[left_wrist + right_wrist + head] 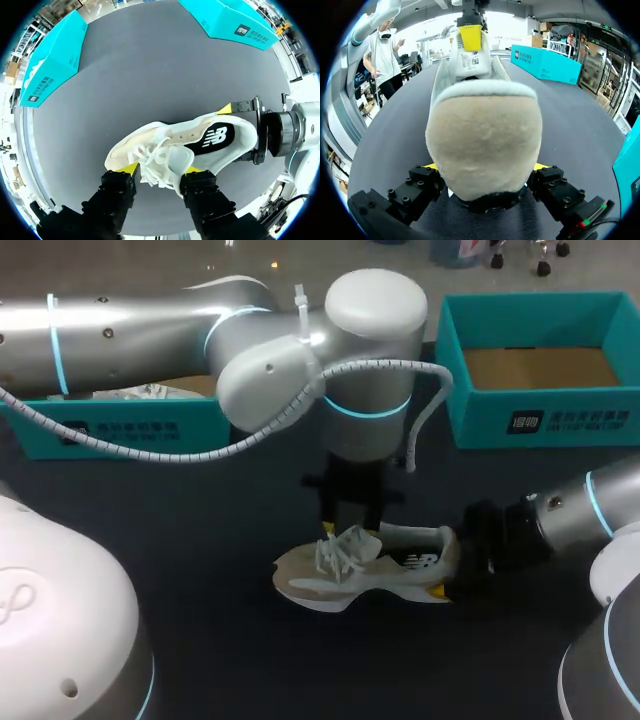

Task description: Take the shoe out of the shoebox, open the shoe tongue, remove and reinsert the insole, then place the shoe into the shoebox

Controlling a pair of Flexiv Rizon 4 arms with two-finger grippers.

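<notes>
far left at the back of the dark matte table (200,560) there's the left teal box (120,430), with cardboard walls and white paper stuffed inside. the left arm (150,330) lies flat over that box. it's a smooth silver tube with glowing blue rings and a coiled cable, bent at a fat rounded joint with the wrist pointing straight down. the left gripper (352,528) hangs right over the shoe (365,575), fingers closing on the tongue (172,156) with the laces bunched against one yellow tip.

the shoe's a cream and beige sneaker with mesh and suede-ish panels and a chunky white sole. it's sole down mid-table, but i can't tell if it's actually resting on the surface. long axis runs across the table, toe to the left, heel to the right.

the padded, fuzzy-looking heel is clamped from both sides by the right gripper (485,167), low and slanting down on the right arm (590,510). back right, the right teal box (540,410) stands open with a plain brown cardboard floor.
</notes>
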